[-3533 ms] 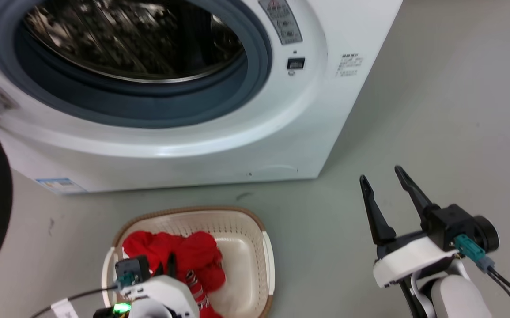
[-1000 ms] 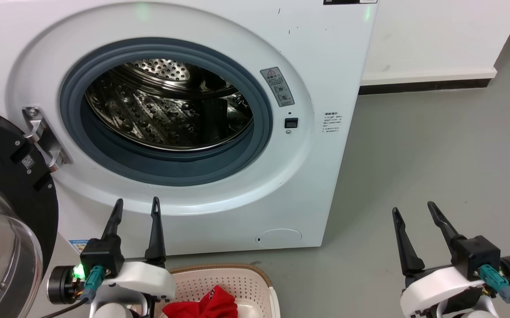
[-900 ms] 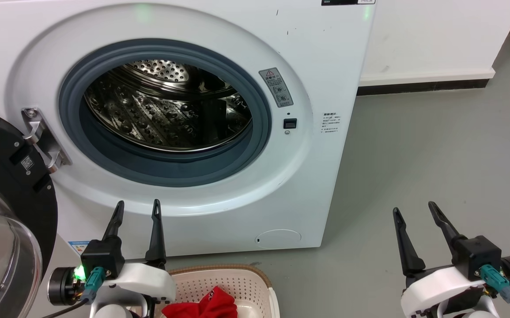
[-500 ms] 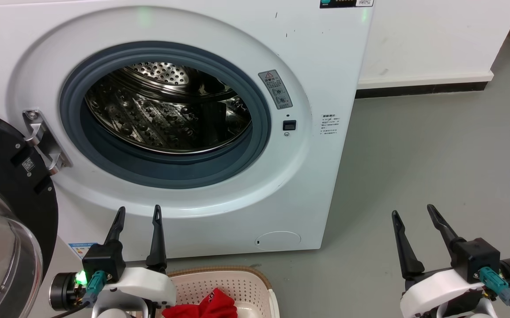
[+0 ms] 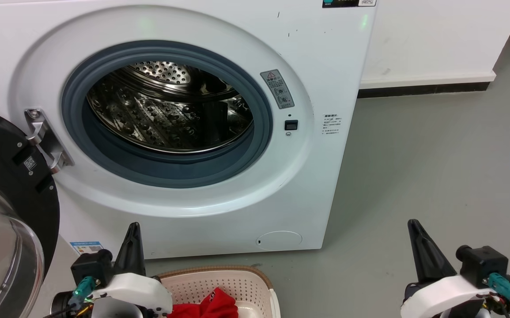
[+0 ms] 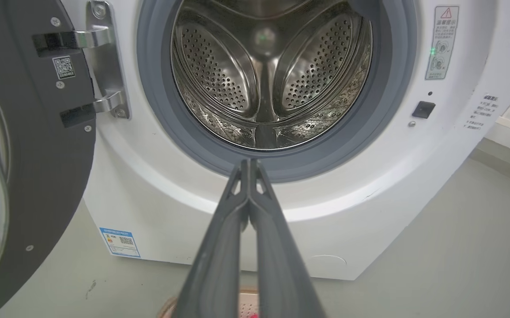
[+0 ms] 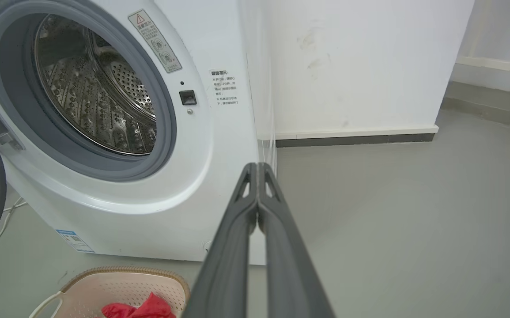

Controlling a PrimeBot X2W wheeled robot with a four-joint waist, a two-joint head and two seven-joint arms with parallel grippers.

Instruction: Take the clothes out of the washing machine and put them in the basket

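The white washing machine (image 5: pixel 219 207) stands before me, its round grey-rimmed porthole open onto a bare steel drum (image 5: pixel 166 110) (image 6: pixel 268 79) (image 7: pixel 96 101). The red clothes (image 5: pixel 208 305) (image 7: pixel 135 308) lie in the cream basket (image 5: pixel 241 282) (image 7: pixel 104 287) on the floor below the machine. My left gripper (image 5: pixel 133 229) (image 6: pixel 249 162) is shut with nothing in it, just left of the basket and pointing at the machine. Over the bare floor at the lower right, my right gripper (image 5: pixel 413 225) (image 7: pixel 257 165) is likewise shut on nothing.
The black-framed glass door (image 5: pixel 3 212) (image 6: pixel 25 154) hangs open at the left on a metal hinge (image 5: pixel 45 141). Grey floor (image 5: pixel 436 154) stretches to the right, up to a white wall (image 5: pixel 431 39) with a dark skirting strip.
Both grippers have gone from open to shut and sunk a little lower in the head view. The clothes and basket lie as before.
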